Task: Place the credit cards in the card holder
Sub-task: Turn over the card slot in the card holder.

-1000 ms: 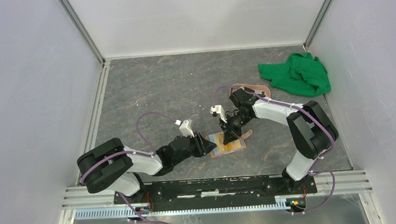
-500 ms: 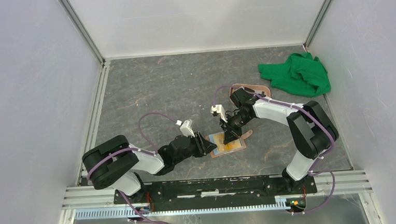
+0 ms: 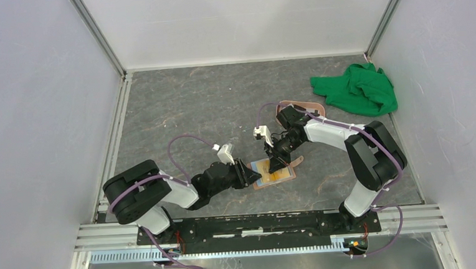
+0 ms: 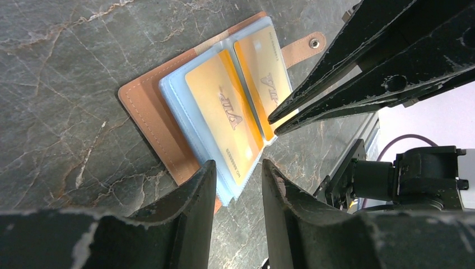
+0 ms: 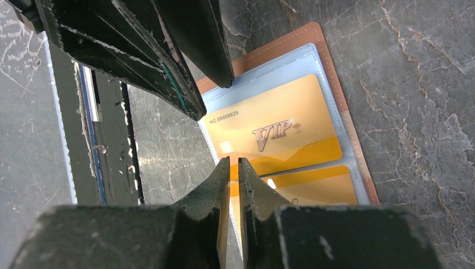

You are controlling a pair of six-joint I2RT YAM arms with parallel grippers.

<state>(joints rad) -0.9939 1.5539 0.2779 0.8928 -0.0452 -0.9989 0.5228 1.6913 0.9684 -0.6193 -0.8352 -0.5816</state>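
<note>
the card holder is lying open on the grey stone-look table, near the front edge and between the two arms, its snap tab pointing away from the left arm. two orange-yellow credit cards are sitting in its clear sleeves. the upper card is showing "vip" in raised lettering and "no.88888829" in small print above it. the lower card is showing only its top band in the right wrist view.

the left gripper is reaching in low from the left, forearm almost flat to the table, its fingers standing apart over the holder's near edge and clasping nothing. the right gripper is coming down steeply from the far right, elbow bent, its tips meeting the sleeve beside the cards. its fingers are leaving only a thin slit, and whether they are pinching the sleeve's edge cannot be told from these angles.

a crumpled green cloth is lying in the far right corner, well apart from the holder.
</note>
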